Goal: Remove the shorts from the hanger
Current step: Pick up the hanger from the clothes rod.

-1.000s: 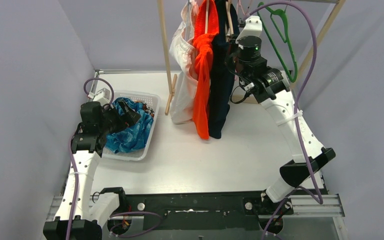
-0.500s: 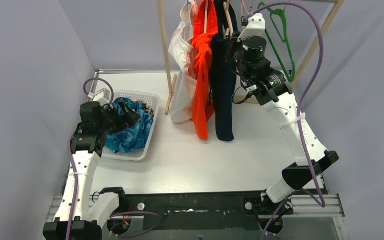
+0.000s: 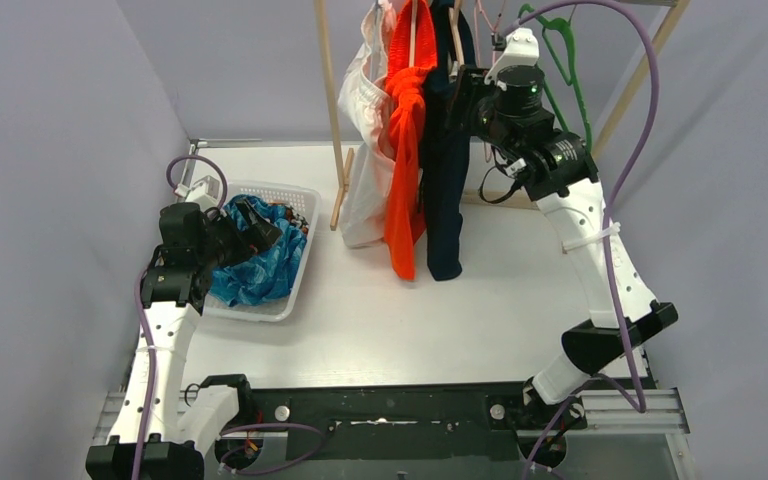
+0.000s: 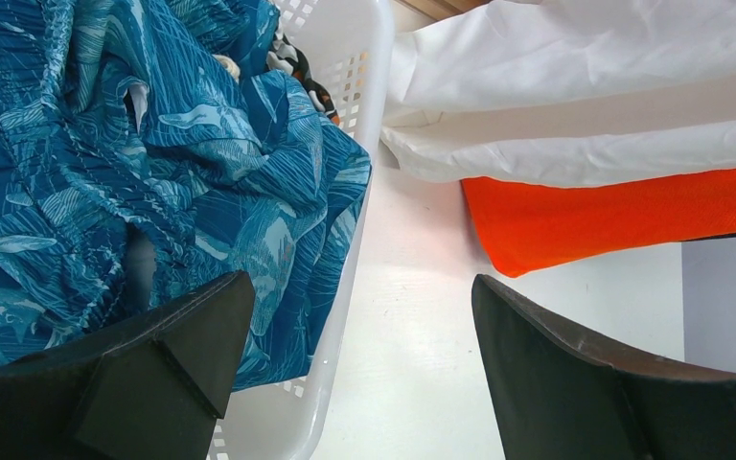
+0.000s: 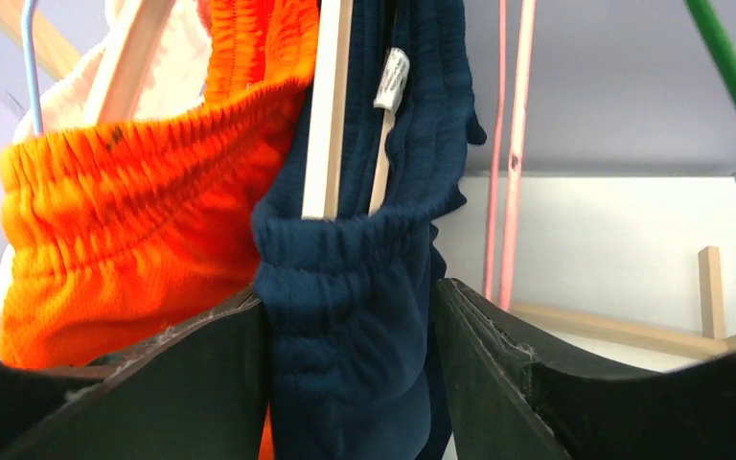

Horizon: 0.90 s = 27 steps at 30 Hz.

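Roughly three of five done, judging by the layout. The teal-blue wavy-patterned fabric shorts (image 4: 105, 172) lie heaped in the white perforated plastic basket (image 4: 369, 57) on the left of the white bench (image 3: 460, 320). A scrap of orange-black camouflage fabric (image 4: 292, 72) shows at the basket's far corner, too little to be sure it's a whole pair.

Three pairs hang on the rack at the back: soft white shorts (image 3: 365, 190), bright orange knit shorts (image 3: 405, 200) and dark navy fabric shorts (image 3: 445, 220), side by side and touching.

The right claw (image 5: 350, 374) is raised at the rack, its fingers opening on both sides of the navy elastic waistband, so it isn't clamped on that pair. The waistband is looped over a pale wooden hanger (image 5: 328, 115). Step in hand: let go of the navy pair. After that, the clothes in the basket are left.

The left claw (image 4: 359, 383) hovers over the basket's rim, fingers apart, holding nothing.

In the way:
- The orange waistband bunches right against the navy one and may drag along.
- A thin pink hanger (image 5: 513, 144) and an empty green plastic hanger (image 3: 565, 70) hang just beside the right claw and could snag.
- The wooden rack post (image 3: 328, 90) stands between the basket and the hanging clothes.
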Motion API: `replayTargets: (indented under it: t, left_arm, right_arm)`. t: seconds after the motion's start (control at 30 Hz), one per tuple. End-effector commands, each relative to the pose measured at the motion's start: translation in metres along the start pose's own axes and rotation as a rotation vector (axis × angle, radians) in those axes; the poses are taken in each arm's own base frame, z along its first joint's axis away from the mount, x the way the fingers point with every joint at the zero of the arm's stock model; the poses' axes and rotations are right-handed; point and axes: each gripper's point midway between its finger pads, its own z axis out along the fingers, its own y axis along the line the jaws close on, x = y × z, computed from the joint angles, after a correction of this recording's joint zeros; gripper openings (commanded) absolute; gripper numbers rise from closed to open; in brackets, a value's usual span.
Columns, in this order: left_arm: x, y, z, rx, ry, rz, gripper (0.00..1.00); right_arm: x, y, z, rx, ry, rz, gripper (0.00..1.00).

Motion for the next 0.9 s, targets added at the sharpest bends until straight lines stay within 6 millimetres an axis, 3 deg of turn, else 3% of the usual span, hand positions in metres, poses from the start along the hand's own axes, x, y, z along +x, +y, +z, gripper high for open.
replayTargets:
  t: [0.0, 0.13, 0.33, 0.47, 0.67, 0.8, 0.87]
  left_arm:
    - [-0.021, -0.022, -0.012, 0.066, -0.059, 0.029, 0.85]
    - [-0.021, -0.022, -0.013, 0.065, -0.057, 0.029, 0.85]
    - [-0.020, -0.023, -0.013, 0.065, -0.049, 0.032, 0.85]
    - [-0.018, -0.022, -0.012, 0.067, -0.039, 0.030, 0.85]
    - [-0.018, -0.022, -0.011, 0.067, -0.036, 0.028, 0.85]
    - [-0.016, -0.022, -0.009, 0.074, -0.031, 0.017, 0.85]
    - [-0.016, -0.023, -0.009, 0.080, -0.031, 0.018, 0.85]
  right_arm:
    - [-0.036, -0.001, -0.003, -0.017, -0.055, 0.016, 0.60]
    - [-0.045, 0.002, 0.009, -0.034, -0.065, 0.005, 0.63]
    - [-0.027, -0.002, 0.031, -0.008, -0.005, -0.002, 0.61]
    - [-0.028, -0.007, 0.036, 0.015, -0.009, -0.003, 0.45]
    - [-0.056, -0.010, 0.021, 0.049, -0.112, 0.013, 0.13]
    - [-0.077, -0.006, 0.007, 0.050, -0.202, 0.017, 0.01]
    - [-0.087, -0.003, -0.001, 0.030, -0.243, 0.035, 0.00]
